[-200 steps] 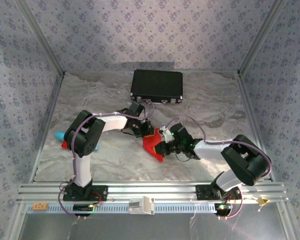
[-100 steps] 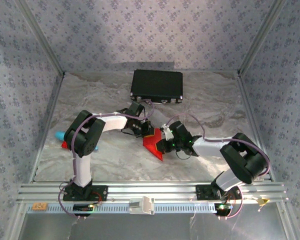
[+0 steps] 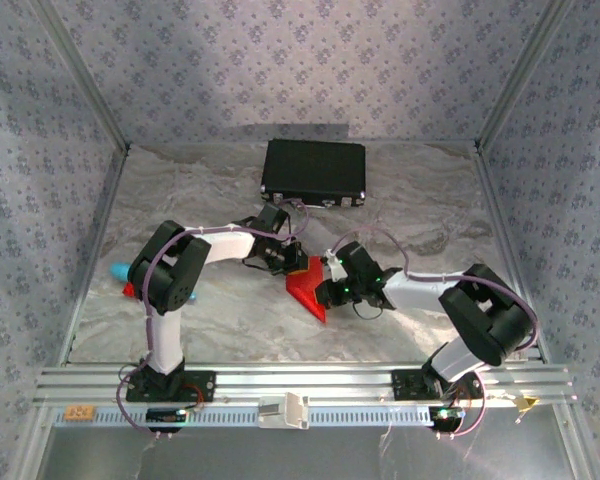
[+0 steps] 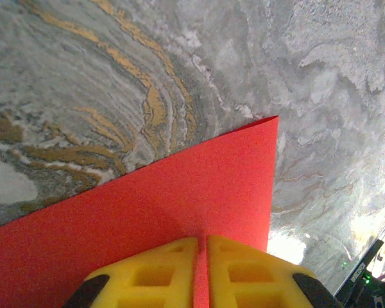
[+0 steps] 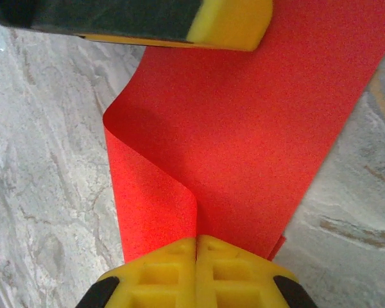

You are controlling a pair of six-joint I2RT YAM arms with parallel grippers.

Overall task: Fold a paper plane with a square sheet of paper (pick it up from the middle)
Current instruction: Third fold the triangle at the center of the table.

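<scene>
Mid-tabletop (image 3: 200,200), top view: red sheet of paper (image 3: 305,290) held between both arms, well in front of the black case (image 3: 314,170)

Left gripper (image 3: 288,262): yellow pads pinched shut on one edge of the sheet (image 4: 179,192), a thin red sliver showing between them at the wrist camera (image 4: 202,247). Far corner lies flat on the marble

Right gripper (image 3: 327,290): also clamped tight on the paper (image 5: 244,128), at a spot where the sheet doubles back in a soft loop (image 5: 197,247)

Change over the last second: right gripper has edged right, slightly away from the left one; the red patch seen from above looks about the same. Paper is bowing, not creased

Reading: likely an early fold, one side being carried across. No plane shape yet. Risk is the loop skewing before the edges line up
</scene>
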